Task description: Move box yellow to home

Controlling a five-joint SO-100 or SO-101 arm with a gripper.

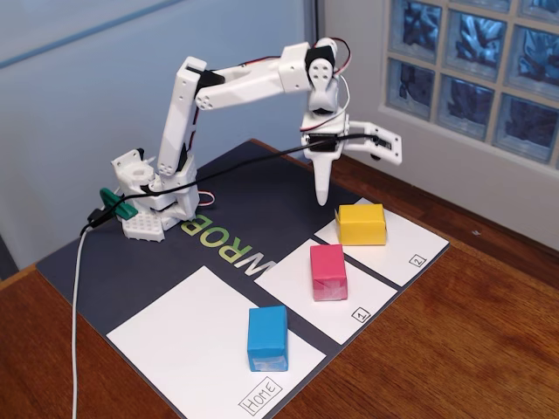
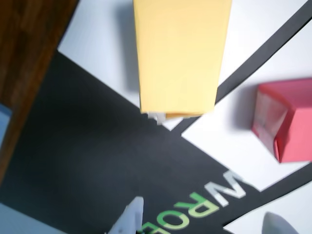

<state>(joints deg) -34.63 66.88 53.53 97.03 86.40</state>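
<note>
The yellow box lies on the small white sheet labelled "2" at the right end of the dark mat. In the wrist view the yellow box fills the top centre, ahead of the fingers. My gripper hangs just above and behind it, open and empty, with its fingers pointing down. In the wrist view my gripper shows only its two fingertips at the bottom edge, wide apart. Home is the large white sheet at the front left, with its label at the corner.
A blue box stands on the home sheet near the label. A pink box sits on the sheet labelled "1" between yellow and blue, and also shows in the wrist view. The arm's base is at the mat's back left. The wooden table surrounds the mat.
</note>
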